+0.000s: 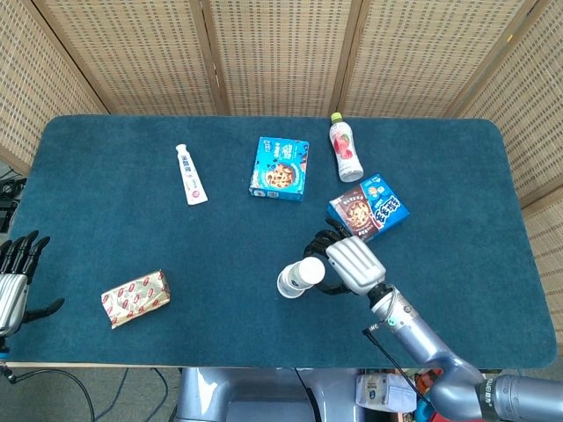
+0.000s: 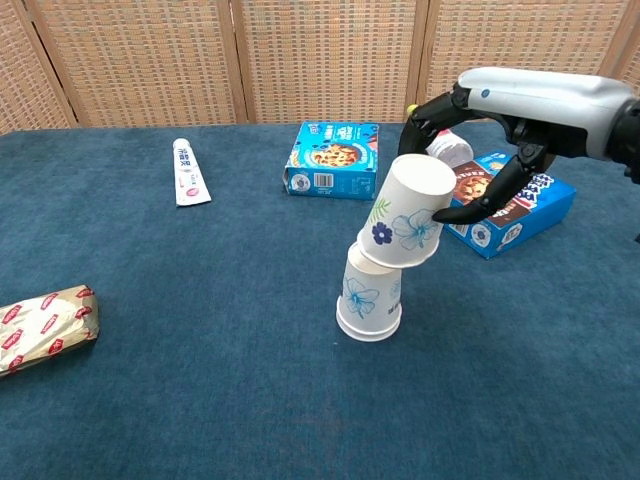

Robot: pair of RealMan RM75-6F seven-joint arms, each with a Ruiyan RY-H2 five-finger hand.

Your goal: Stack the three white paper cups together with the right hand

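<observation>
Two white paper cups with blue flower prints are seen near the front middle of the blue table (image 1: 106, 202): the lower cup (image 2: 369, 300) stands upside down on the cloth, and the upper cup (image 2: 408, 213), also upside down and tilted, is set over its top. A third cup cannot be told apart in either view. The upper cup is pinched between thumb and fingers of the right hand (image 2: 478, 150), whose arm reaches in from the front right. The left hand (image 1: 16, 274) is held at the table's left edge, fingers spread, nothing in it. Also listed: a toothpaste tube (image 1: 190, 174), a blue cookie box (image 1: 280, 168), a pink drink bottle (image 1: 345, 148) lying down, a second blue box (image 1: 369, 207) behind the right hand, and a gold-and-red snack packet (image 1: 135, 298) front left.
</observation>
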